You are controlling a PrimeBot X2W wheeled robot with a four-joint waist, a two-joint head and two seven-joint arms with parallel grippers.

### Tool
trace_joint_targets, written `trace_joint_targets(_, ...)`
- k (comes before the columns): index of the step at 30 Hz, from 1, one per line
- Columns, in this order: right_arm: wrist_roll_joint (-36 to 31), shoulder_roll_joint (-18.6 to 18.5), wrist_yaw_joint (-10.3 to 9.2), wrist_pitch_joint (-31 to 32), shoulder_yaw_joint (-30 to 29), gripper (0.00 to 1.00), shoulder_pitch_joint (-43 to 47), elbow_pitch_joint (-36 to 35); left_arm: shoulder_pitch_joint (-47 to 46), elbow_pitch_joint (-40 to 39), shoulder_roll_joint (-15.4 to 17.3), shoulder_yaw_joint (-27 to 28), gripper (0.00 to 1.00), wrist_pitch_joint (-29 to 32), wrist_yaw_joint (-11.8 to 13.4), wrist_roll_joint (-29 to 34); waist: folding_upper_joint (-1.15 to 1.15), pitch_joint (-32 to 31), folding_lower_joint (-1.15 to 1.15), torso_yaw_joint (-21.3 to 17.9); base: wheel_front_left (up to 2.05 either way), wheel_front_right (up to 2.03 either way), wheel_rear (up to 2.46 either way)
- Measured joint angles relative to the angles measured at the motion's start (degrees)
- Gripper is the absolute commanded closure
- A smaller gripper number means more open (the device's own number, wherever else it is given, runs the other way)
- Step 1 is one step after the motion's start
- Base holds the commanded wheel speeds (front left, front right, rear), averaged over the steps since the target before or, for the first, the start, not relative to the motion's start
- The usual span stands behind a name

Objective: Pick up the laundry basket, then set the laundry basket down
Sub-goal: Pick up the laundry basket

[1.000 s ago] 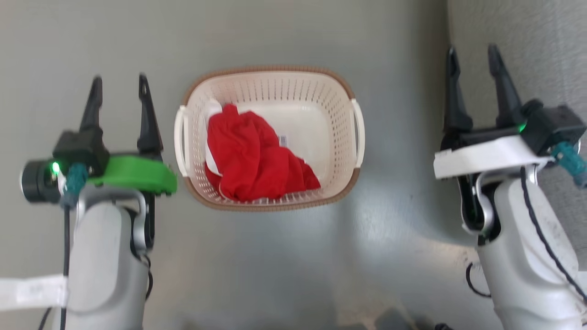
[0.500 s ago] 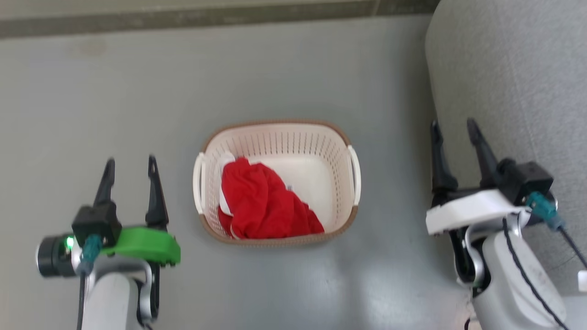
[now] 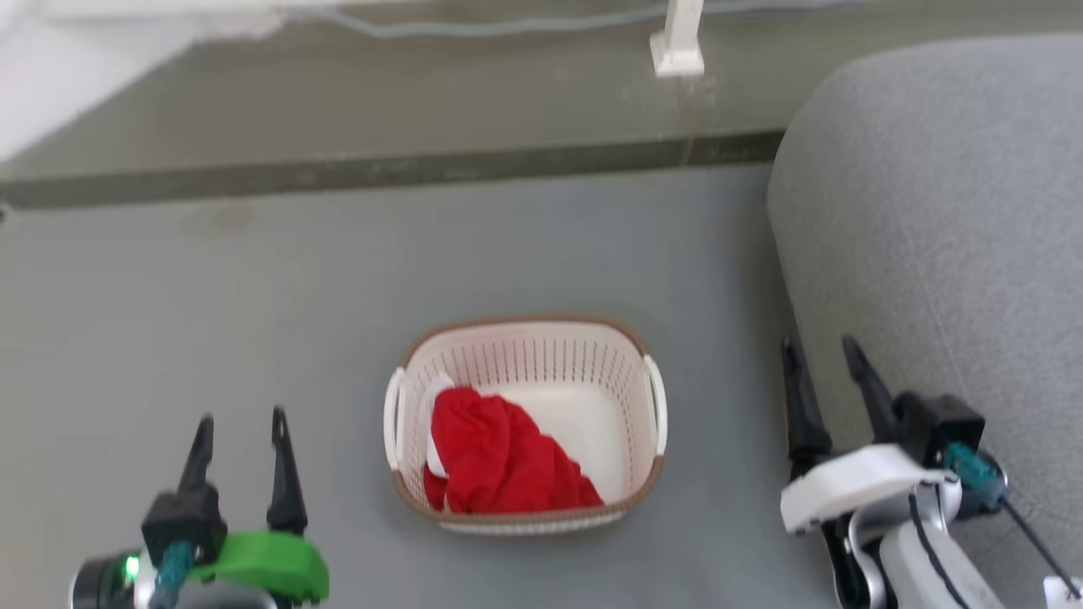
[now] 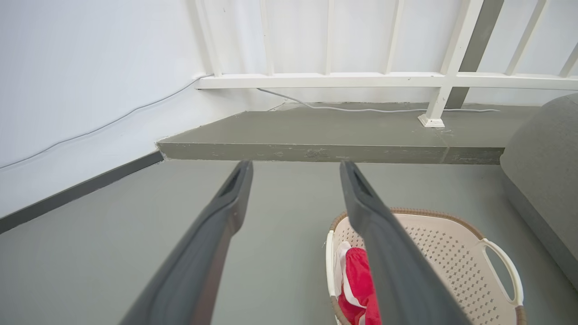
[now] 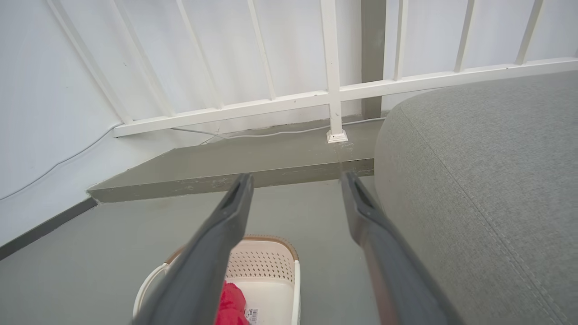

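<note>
**Head view.** My left tool [image 3: 241,419] and my right tool [image 3: 819,342] each have their two long dark fingers spread wide, with nothing held between them. The cream-white perforated plastic laundry basket with a brown woven-look rim [image 3: 541,364] stands upright on the smooth grey floor [image 3: 211,338]. It lies between the two tools and touches neither. A crumpled red garment [image 3: 499,461] lies in its left half. The basket's white loop handles sit on its short sides, the left handle [image 3: 392,419] facing my left tool and the right handle [image 3: 658,404] facing my right. A grey upholstered sofa [image 3: 931,211] rises just beside my right tool.

**Left wrist view.** The basket sits low and to the right of the fingers, so the tool is not yet lined up with a handle.

**Step in hand (a judgement).** With both handles free and the basket on the floor, I take the reach for the grasp to be the step in hand.
- Both tools should come down and inward together.
- One finger should pass through each loop and the other stay outside it.
- The tools should close at the same time, because a one-sided hold would probably tip the basket and let the garment slide.
- My right arm should stay clear of the sofa.
- The lift should be level, and so should the lowering, until the base is flat on the floor before the tools let go.
</note>
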Motion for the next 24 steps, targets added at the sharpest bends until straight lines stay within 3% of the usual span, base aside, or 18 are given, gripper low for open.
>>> trace_joint_targets(10, 0.25, 0.18, -0.53, 0.00, 0.62, 0.00, 4.28, 0.20, 6.61, -2.21, 0.25, 0.19, 0.00, 0.01, 0.14, -0.47, 0.00, -7.07, 0.00, -0.15, 0.00, 0.00, 0.00)
trace_joint_targets(24, 0.25, 0.19, -0.58, 0.00, 1.09, 0.00, 5.17, -0.93, 8.80, -5.04, 0.44, 0.16, 0.00, 0.01, 0.62, -0.47, 0.00, -7.91, 0.00, -0.47, 0.00, 0.00, 0.00)
